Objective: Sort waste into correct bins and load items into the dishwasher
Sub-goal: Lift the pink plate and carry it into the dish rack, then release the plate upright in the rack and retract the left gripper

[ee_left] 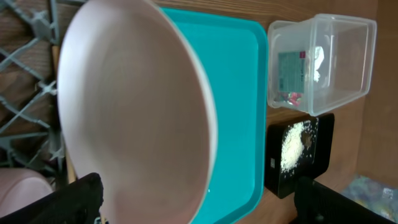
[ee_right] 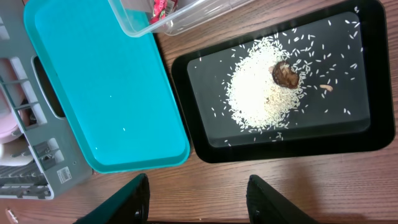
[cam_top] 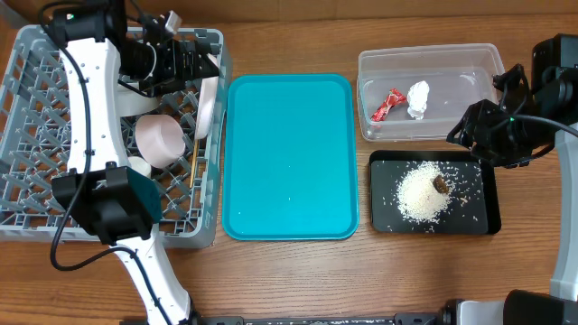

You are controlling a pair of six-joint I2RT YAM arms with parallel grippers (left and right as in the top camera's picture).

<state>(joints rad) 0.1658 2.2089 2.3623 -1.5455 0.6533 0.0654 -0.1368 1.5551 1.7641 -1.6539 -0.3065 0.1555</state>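
Note:
My left gripper point(cam_top: 194, 61) hovers over the grey dish rack point(cam_top: 36, 117), open, beside the white plate point(cam_top: 206, 106) that stands on edge in it. The plate fills the left wrist view point(ee_left: 137, 112) between the spread fingers point(ee_left: 199, 208). A pale pink bowl point(cam_top: 161, 138), a small white cup point(cam_top: 138, 167) and chopsticks point(cam_top: 192, 164) sit in the rack. The clear tub point(cam_top: 470, 59) holds the red wrapper point(cam_top: 388, 104) and the paper wad point(cam_top: 417, 97). The black tray point(cam_top: 488, 212) holds rice point(cam_top: 423, 192) and a brown lump point(cam_top: 440, 184). My right gripper point(cam_top: 470, 135) is open and empty point(ee_right: 202, 202). The grey bowl is hidden.
The large teal tray point(cam_top: 289, 153) lies between the rack and the two bins. In the right wrist view the black tray point(ee_right: 373, 124), rice point(ee_right: 261, 93) and teal tray point(ee_right: 93, 81) lie ahead of the fingers, over bare wooden table.

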